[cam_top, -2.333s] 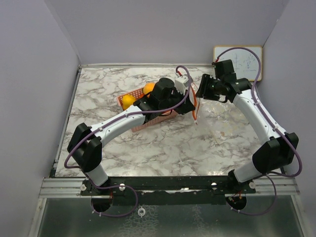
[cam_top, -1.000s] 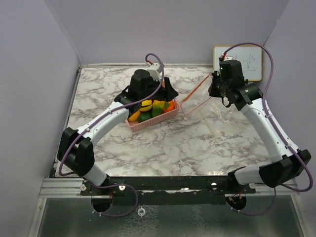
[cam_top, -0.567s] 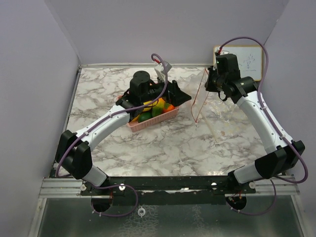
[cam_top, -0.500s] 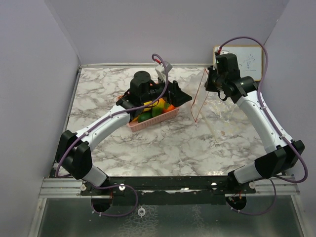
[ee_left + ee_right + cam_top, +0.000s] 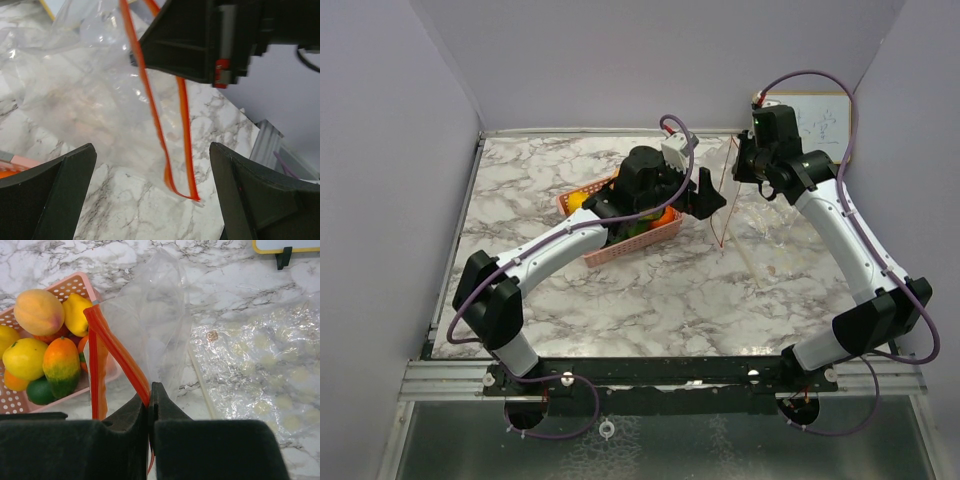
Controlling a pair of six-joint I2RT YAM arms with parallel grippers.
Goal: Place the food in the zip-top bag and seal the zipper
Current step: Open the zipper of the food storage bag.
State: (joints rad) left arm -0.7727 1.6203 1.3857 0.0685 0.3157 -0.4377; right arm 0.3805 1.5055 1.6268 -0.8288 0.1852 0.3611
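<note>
Zipper (image 5: 117, 352), pinched by the right fingers (image 5: 172, 432) at frame centre, hangs the bag (image 5: 150, 320) up, likely to open its mouth; spread, empty left fingers (image 5: 45, 195) face it. Food (image 5: 60, 365) sits in basket (image 5: 75, 285), left.

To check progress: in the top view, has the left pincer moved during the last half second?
Yes. The left pincer went to the right, closer to the whiteboard at the back right.
</note>
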